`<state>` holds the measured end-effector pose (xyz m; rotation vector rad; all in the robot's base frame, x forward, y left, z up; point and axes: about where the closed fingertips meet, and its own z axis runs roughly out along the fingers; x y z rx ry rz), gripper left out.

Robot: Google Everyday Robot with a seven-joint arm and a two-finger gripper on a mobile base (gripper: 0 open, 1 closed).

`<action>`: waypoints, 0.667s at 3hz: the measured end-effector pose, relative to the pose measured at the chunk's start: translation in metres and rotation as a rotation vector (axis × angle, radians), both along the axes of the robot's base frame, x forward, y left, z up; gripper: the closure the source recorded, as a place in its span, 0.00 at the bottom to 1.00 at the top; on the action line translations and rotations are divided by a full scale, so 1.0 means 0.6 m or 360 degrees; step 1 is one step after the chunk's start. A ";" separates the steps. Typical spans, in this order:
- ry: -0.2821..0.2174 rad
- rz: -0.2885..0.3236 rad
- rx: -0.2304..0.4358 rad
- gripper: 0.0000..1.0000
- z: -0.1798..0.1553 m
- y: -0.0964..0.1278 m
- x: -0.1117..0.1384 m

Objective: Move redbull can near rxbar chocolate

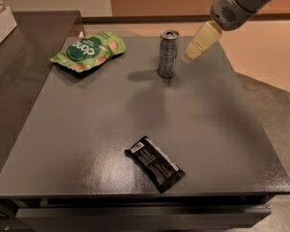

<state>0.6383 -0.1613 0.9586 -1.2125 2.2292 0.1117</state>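
Observation:
The redbull can point(168, 53) stands upright at the far middle of the dark grey table point(87, 129). The rxbar chocolate point(155, 164), a flat black wrapped bar, lies near the table's front edge, a little right of middle. My gripper point(192, 53) hangs from the arm at the upper right, its cream tip just right of the can's upper part and close to it. It holds nothing that I can see.
A flat green snack pouch point(89, 50) lies at the far left of the table. A darker counter point(19, 57) adjoins the table on the left. The floor lies beyond the right edge point(261, 110).

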 end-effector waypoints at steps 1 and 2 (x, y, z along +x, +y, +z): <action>0.0017 -0.0024 0.0103 0.00 -0.016 0.025 0.048; 0.0039 -0.0019 0.0171 0.00 -0.030 0.054 0.075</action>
